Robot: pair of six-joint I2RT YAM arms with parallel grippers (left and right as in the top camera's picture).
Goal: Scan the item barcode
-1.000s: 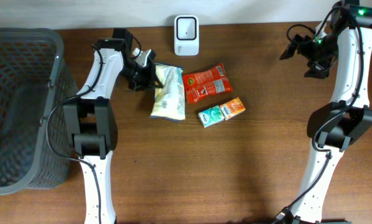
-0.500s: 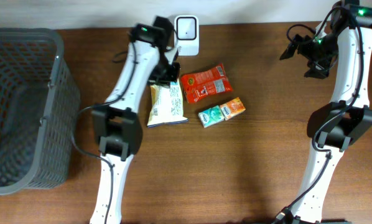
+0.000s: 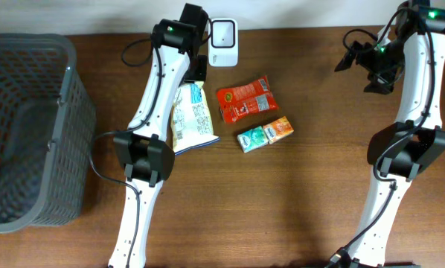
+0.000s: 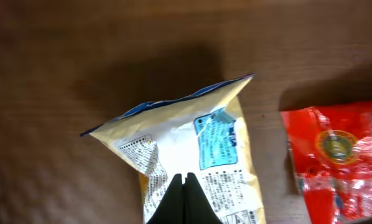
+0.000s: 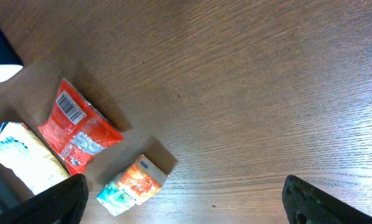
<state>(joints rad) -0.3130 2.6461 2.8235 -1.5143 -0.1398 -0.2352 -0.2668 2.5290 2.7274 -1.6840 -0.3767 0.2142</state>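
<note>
A yellow and white snack bag (image 3: 190,119) hangs tilted from my left gripper (image 3: 198,76), which is shut on its upper part just left of the white barcode scanner (image 3: 222,41). In the left wrist view the black fingertips (image 4: 185,178) are pressed together over the bag's printed side (image 4: 214,140), and the bag casts a shadow on the table below. My right gripper (image 3: 360,63) hangs high at the back right, wide open with nothing in it. Its two fingers (image 5: 49,200) stand far apart over bare wood.
A red snack packet (image 3: 244,97) with a barcode (image 5: 69,107) lies right of the bag. A green carton (image 3: 251,139) and an orange carton (image 3: 279,129) lie together in front of it. A large dark mesh basket (image 3: 68,89) stands at the left edge.
My left gripper closed on the bag, and the arm swung from the left to the back beside the scanner. The bag turned and shifted slightly left with it. The right arm stayed still.
</note>
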